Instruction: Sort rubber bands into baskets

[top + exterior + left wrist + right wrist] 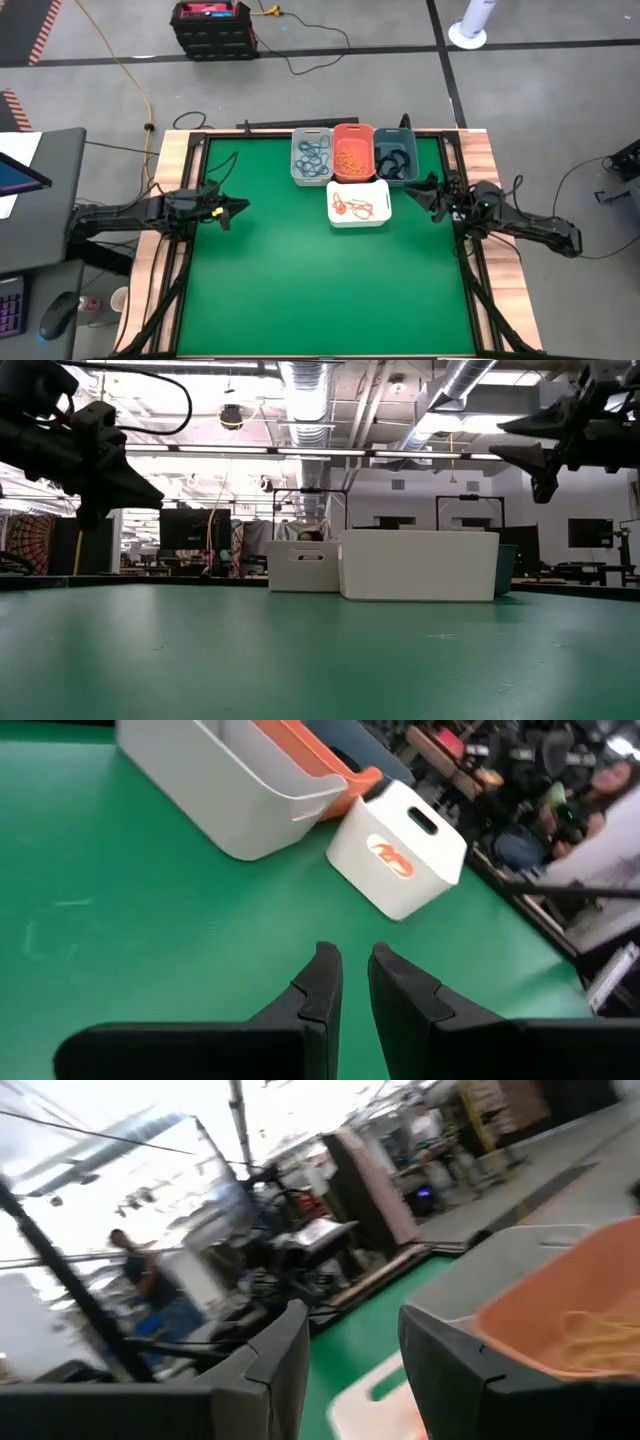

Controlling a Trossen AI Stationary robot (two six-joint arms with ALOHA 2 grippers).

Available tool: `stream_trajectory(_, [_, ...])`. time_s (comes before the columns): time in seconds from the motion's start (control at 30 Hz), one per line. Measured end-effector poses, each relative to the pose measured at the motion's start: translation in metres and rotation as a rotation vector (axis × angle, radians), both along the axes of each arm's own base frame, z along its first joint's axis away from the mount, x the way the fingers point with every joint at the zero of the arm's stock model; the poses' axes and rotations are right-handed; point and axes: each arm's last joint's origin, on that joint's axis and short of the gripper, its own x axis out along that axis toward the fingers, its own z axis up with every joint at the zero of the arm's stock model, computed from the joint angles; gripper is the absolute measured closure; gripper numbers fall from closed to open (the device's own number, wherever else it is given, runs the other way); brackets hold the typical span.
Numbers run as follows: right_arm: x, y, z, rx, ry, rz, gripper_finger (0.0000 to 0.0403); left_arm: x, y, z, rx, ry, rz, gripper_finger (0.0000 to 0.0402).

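Four baskets stand at the table's far middle. The light grey basket (311,157) holds teal rubber bands (314,156). The coral basket (352,152) holds yellow ones, the dark slate basket (396,158) black ones. In front of these, the white basket (358,203) holds red ones (357,208). My left gripper (240,210) hovers above the table's left part, pointing toward the baskets. Its fingers (352,955) are a narrow gap apart with nothing between them. My right gripper (412,188) hangs right of the white basket, open and empty (350,1315).
Bare green mat (320,290) fills the table's near half and the left side. Wooden rails (170,200) edge the table on both sides. In the low view the white basket (418,564) stands in front of the others.
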Motion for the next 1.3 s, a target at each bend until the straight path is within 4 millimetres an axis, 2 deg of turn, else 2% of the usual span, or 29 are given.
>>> stream_trajectory(0.17, [0.0,-0.002,-0.005,0.004,0.055,-0.083,0.0221,-0.002,0.002,-0.002,-0.067,-0.009,0.107,0.0356])
stream_trajectory(0.43, [0.001,-0.002,-0.012,0.018,0.124,-0.062,0.0221,-0.004,0.004,-0.004,-0.193,-0.046,0.211,0.0356])
stream_trajectory(0.67, [0.001,-0.003,-0.016,-0.039,0.182,-0.076,0.0221,-0.005,0.006,-0.005,-0.195,-0.067,0.308,0.0356])
stream_trajectory(1.07, [0.001,-0.003,-0.017,-0.044,0.196,-0.079,0.0221,-0.005,0.004,-0.006,0.0,0.05,0.183,0.0356])
stream_trajectory(1.3, [0.001,-0.003,-0.017,-0.041,0.198,-0.079,0.0221,-0.004,0.004,-0.006,0.228,0.158,0.103,0.0356])
